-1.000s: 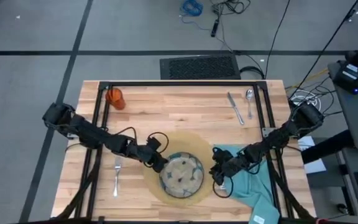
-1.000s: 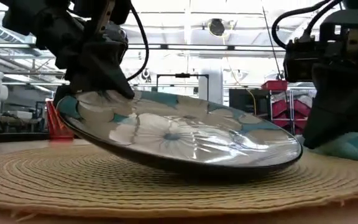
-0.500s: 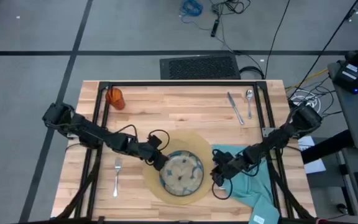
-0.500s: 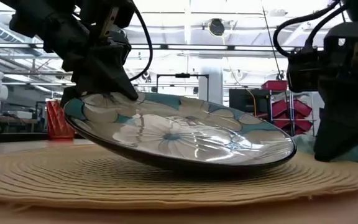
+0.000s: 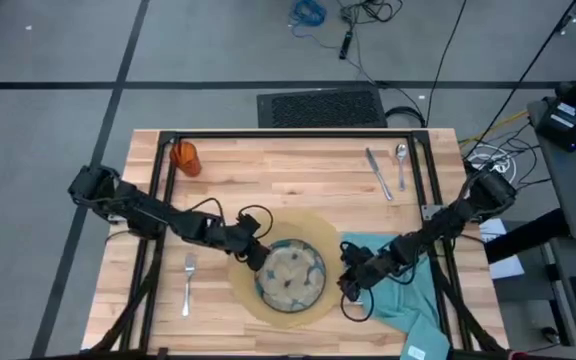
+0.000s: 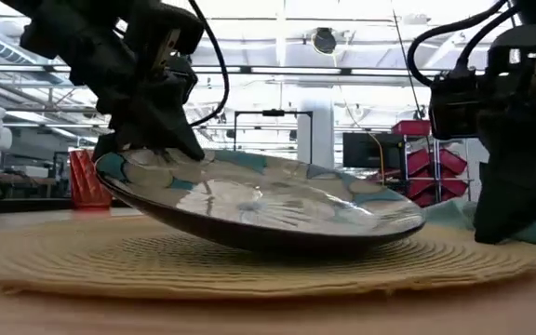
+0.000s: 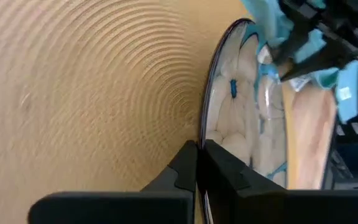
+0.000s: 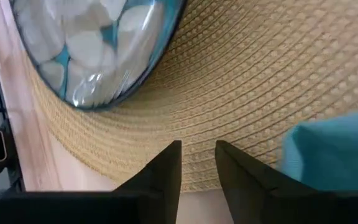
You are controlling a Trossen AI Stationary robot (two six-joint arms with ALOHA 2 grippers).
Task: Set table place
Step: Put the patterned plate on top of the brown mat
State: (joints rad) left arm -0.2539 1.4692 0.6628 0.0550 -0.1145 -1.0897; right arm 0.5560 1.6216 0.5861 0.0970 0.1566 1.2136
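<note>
Gripping plate (image 6: 277, 209) rim, left hand (image 6: 152, 140) (plate tilted on mat (image 6: 249, 265)).

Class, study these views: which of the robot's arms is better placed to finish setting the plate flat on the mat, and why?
Left. The left gripper is shut on the plate rim, holding it tilted over the mat. The right gripper hangs beside the mat's edge by the napkin, holding nothing.

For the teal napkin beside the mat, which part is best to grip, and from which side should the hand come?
Probably the napkin edge nearest the mat, approached from above. The cloth lies flat and rumpled on the table, so a raised fold gives a pinch point. The right hand already hovers at that edge with its fingers slightly apart, while the left hand holds the plate.
</note>
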